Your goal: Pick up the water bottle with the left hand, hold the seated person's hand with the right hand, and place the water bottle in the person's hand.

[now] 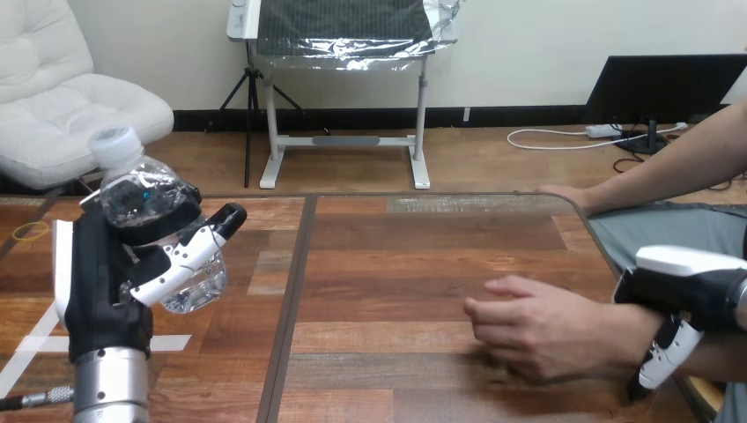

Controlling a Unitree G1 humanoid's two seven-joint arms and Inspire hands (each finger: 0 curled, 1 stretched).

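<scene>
at the view's left, above the table (pixel 423 264): left robot hand (pixel 106 282) up on a silver forearm, fingers (pixel 189 256) curled round the water bottle (pixel 141 198). grips the clear bottle about its lower body, off the wood, tilted, white cap (pixel 114 143) uppermost and leaning toward the view's left. over at the right edge: right robot hand (pixel 683 282), white shell on top, laid across the wrist (pixel 621 339) of the person's hand (pixel 537 330); one finger (pixel 661 361) hooked down the wrist's near side, so closed round the wrist as far as can be seen. person's hand low over the table right of centre, back upward, fingers loosely bent and pointing to the view's left. well apart from the bottle, with the table's dark seam (pixel 295 308) between the two. farther back, a second hand of the person (pixel 564 196) resting at the table's far right corner. near the left edge, white tape strips (pixel 35 348) on the wood and a small yellow band (pixel 31 231) lying flat behind them.
</scene>
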